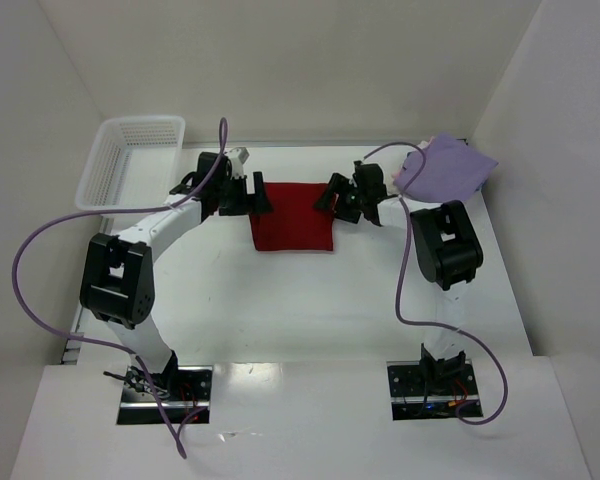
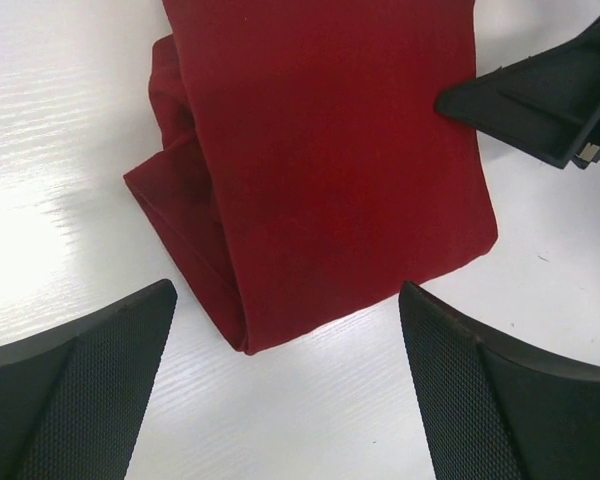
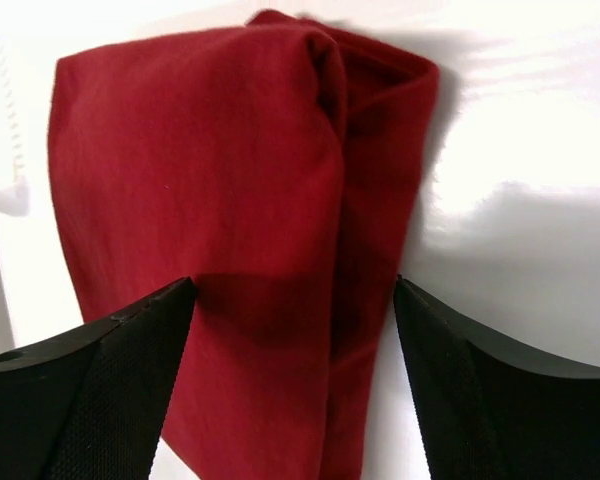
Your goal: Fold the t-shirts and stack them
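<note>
A dark red t-shirt [image 1: 292, 217] lies folded into a rectangle on the white table, between my two grippers. My left gripper [image 1: 258, 193] is open at the shirt's left upper edge; in the left wrist view the shirt [image 2: 320, 170] lies just beyond my open fingers [image 2: 480, 400]. My right gripper [image 1: 332, 198] is open at the shirt's right upper edge; in the right wrist view its fingers [image 3: 110, 380] straddle the folded red cloth [image 3: 230, 220]. A folded lavender t-shirt [image 1: 445, 167] lies at the far right corner, with a pink edge beneath it.
A white plastic mesh basket [image 1: 130, 160] stands at the far left. White walls enclose the table on three sides. The right gripper's black finger [image 2: 540, 100] shows in the left wrist view.
</note>
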You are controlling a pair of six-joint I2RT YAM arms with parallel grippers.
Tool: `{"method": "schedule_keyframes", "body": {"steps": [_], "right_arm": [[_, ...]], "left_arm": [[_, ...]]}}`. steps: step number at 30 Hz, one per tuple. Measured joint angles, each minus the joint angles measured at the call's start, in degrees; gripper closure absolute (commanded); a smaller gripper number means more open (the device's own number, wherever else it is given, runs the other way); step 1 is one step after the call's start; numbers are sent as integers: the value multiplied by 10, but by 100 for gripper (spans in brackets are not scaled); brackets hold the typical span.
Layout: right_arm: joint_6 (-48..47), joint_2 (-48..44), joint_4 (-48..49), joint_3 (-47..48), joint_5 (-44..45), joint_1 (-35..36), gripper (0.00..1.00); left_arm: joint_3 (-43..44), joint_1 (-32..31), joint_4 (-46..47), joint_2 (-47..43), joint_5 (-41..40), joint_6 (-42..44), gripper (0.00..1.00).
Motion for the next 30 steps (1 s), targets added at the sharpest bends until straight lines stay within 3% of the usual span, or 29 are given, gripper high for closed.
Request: {"method": "schedule_keyframes", "body": {"steps": [15, 19, 22, 23, 25, 30], "right_arm": [[33, 21, 29, 4, -28, -3, 29], [36, 25, 31, 2, -32, -4, 46], [38, 30, 27, 2, -33, -4, 69], [38, 33, 25, 1, -33, -4, 86], [40, 37, 24, 2, -37, -4, 100], [39, 37, -4, 18, -30, -4, 100]], "left_arm": [[0, 3, 0, -9, 2, 0, 0], [-2, 3, -1, -21, 2, 0, 0], [-8, 3, -1, -32, 5, 0, 0], [-9, 3, -1, -35, 7, 0, 0], [-12, 3, 0, -40, 10, -1, 0], [-18, 4, 0, -55, 12, -11, 0]]}}
